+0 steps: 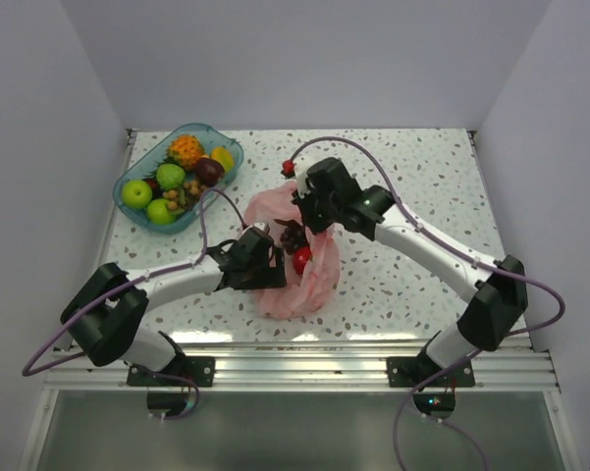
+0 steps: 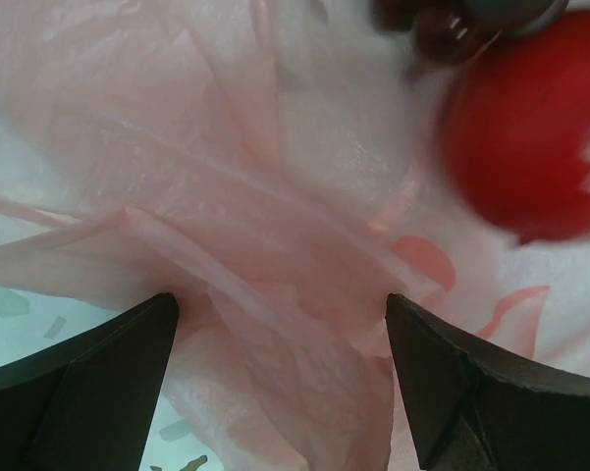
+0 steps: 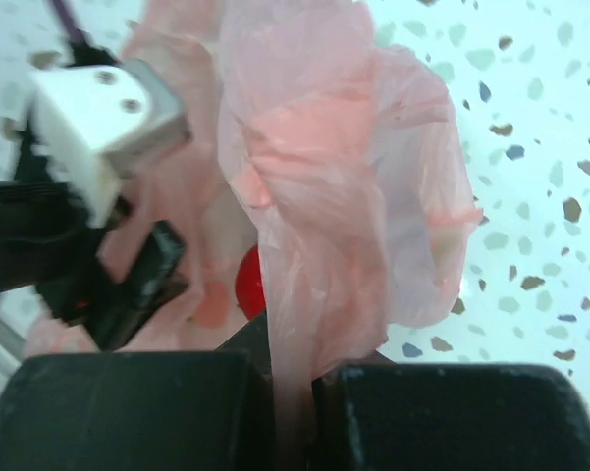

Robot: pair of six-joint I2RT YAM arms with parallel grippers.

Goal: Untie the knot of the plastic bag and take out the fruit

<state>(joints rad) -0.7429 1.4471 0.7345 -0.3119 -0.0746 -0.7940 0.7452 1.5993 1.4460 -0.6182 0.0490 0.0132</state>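
thin crinkly pale-pink plastic bag (image 1: 304, 289): centre, near side | R gripper (image 3: 293, 368): clamped on its bunched film | L gripper (image 2: 280, 304): wide, straddling near fold | tip: close L to anchor, pull R slow, no tearing

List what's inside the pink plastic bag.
A red round fruit and a dark bunch, likely grapes, show inside the plastic bag. Whatever lies deeper is covered by its crumpled folds.
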